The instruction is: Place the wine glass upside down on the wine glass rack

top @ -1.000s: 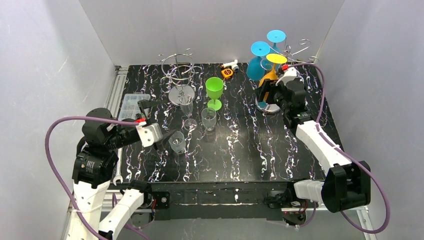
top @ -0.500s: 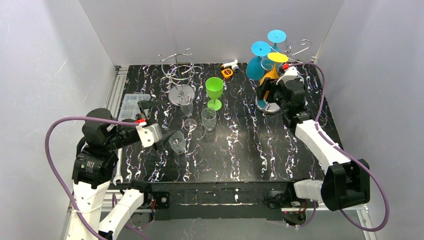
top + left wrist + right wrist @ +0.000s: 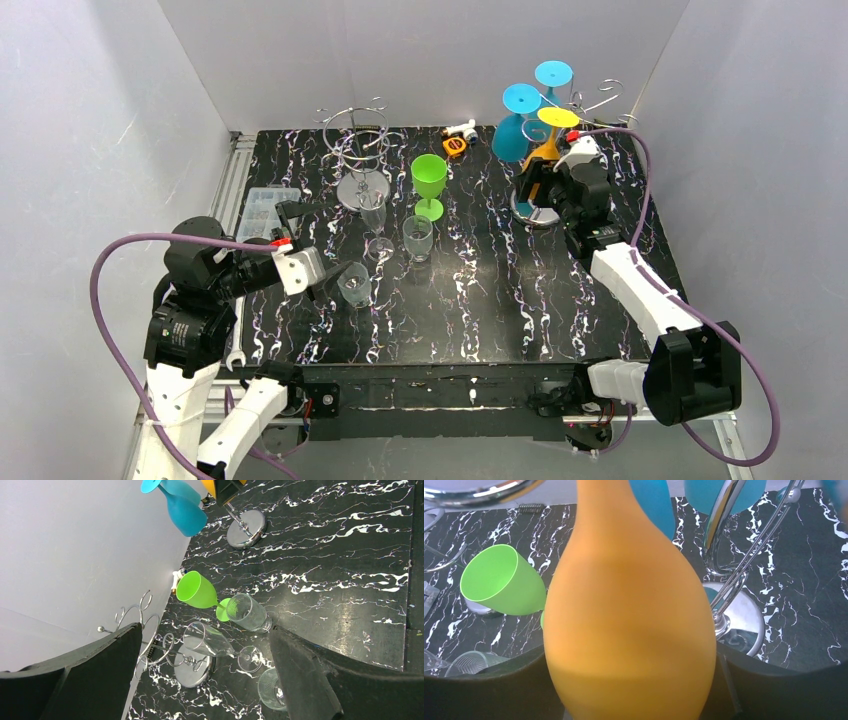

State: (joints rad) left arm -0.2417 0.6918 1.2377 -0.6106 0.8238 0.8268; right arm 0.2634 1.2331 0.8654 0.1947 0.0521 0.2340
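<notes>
The wine glass [image 3: 545,150] is orange with a yellow foot [image 3: 557,116] and hangs upside down, foot up. My right gripper [image 3: 538,186] is shut on its bowl [image 3: 629,610], which fills the right wrist view between the two black fingers [image 3: 484,690]. The glass is right beside the wire wine glass rack [image 3: 598,98], above the rack's chrome base [image 3: 744,615]. Whether its foot rests on a rack arm I cannot tell. My left gripper [image 3: 325,283] stands open at the left, with nothing between its fingers [image 3: 320,680].
Two blue glasses [image 3: 520,98] hang on the same rack. A second wire rack [image 3: 360,150] stands back left. Near it are a green cup [image 3: 429,180], a clear flute [image 3: 215,642] and clear tumblers [image 3: 417,237], one [image 3: 353,283] by my left gripper. A clear box [image 3: 268,208] sits at the left edge.
My right gripper has hardly moved and is still at the rack with the orange glass. The left arm has not moved.
</notes>
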